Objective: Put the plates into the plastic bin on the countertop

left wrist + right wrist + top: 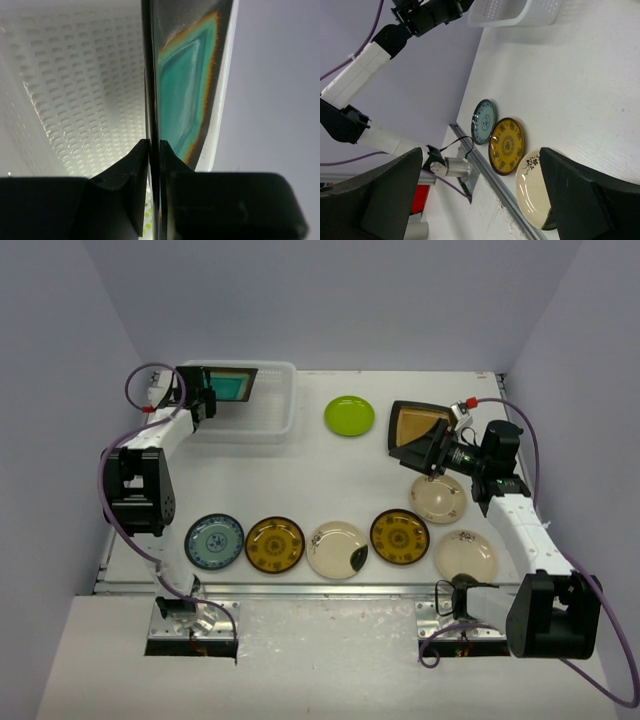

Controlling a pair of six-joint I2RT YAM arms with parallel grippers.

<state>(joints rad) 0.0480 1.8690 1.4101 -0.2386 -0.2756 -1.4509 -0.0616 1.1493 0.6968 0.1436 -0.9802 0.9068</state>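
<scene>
Teal square plate (232, 385) stands up on its edge over the left end of the plastic bin (262, 426). The left gripper (154, 146) pinches its rim, with both fingers (125, 170) squeezed tight on it. Right of the bin lies one lime-green plate (349, 416). Further right of the bin, one amber square plate (415, 425) sits tilted, just beside the right gripper (480, 200). That gripper is spread wide with nothing between its jaws. On the near side of the bin lie one blue plate (214, 541), two yellow-brown plates (274, 544) and three cream plates (337, 549).
</scene>
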